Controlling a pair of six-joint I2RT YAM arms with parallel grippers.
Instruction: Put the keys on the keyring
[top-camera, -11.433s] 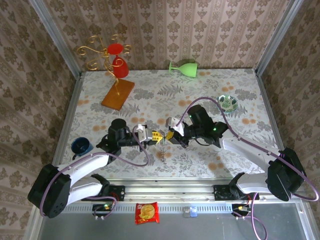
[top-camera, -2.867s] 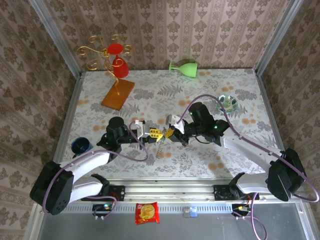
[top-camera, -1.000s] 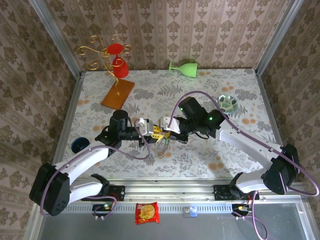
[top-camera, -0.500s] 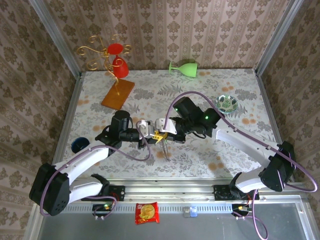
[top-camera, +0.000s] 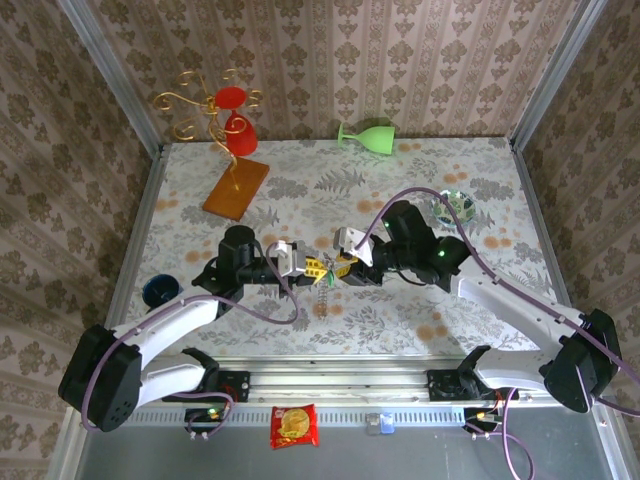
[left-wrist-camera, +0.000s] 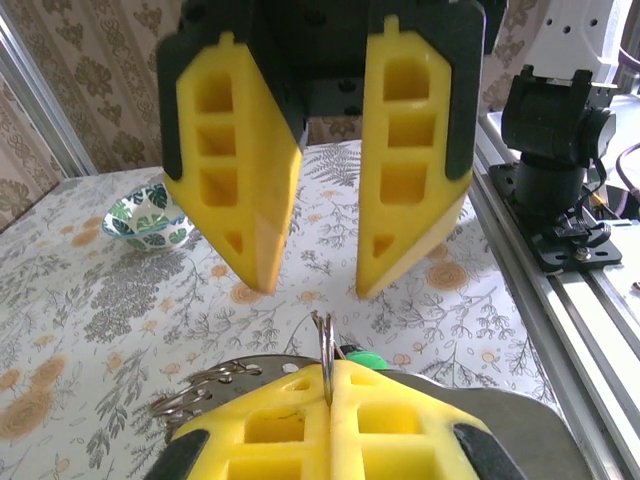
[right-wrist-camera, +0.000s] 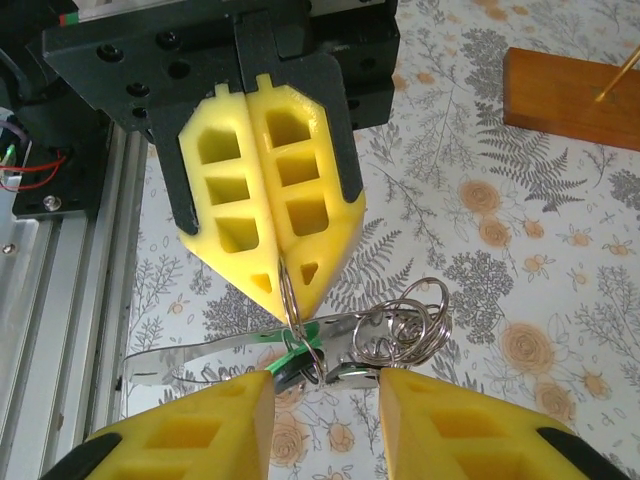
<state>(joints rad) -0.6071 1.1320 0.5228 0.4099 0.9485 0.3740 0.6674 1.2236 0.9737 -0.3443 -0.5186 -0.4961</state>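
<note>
Keyring, a thin round wire, was pinched edge-on in the left hand, whose yellow fingers were fully closed. It was held off the table, mid-workspace between both arms.

Just changed: the right hand, shut and tight against the left a second earlier, had parted its fingers partway and backed off slightly, holding nothing. The left clamped down in that same second. My read: handover done, ring now with the left, right free to regrasp a key.

Hanging under the ring were a green-headed key, a flat shiny silver blade and a tangle of bright wire loops. Couldn't tell if the keys were truly threaded.

The fingers were blocky, cut-out wedges. The table had a matte floral print.
</note>
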